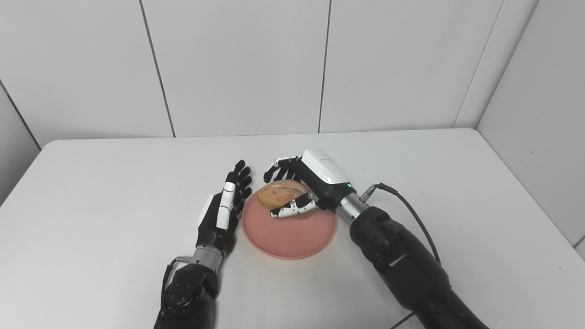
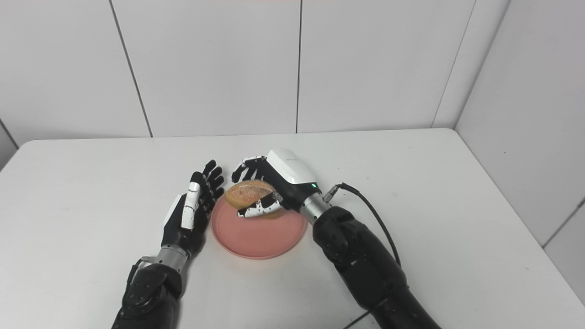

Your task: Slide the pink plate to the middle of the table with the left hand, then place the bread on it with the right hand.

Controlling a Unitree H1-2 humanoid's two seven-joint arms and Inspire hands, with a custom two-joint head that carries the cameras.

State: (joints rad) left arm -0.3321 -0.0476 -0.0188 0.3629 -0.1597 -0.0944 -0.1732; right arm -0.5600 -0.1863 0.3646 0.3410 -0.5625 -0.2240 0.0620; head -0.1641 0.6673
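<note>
A pink plate (image 1: 292, 237) lies near the middle of the white table (image 1: 91, 192). A golden-brown bread roll (image 1: 279, 192) is over the plate's far edge, and I cannot tell whether it touches the plate. My right hand (image 1: 301, 189) is shut on the roll, its thumb across the near side and its fingers curled behind it. My left hand (image 1: 225, 206) stands open on edge against the plate's left rim, fingers straight and pointing away from me, holding nothing.
The right arm's black cable (image 1: 413, 214) loops over the table to the right of the plate. White wall panels (image 1: 237, 64) close the table at the back and on the right side.
</note>
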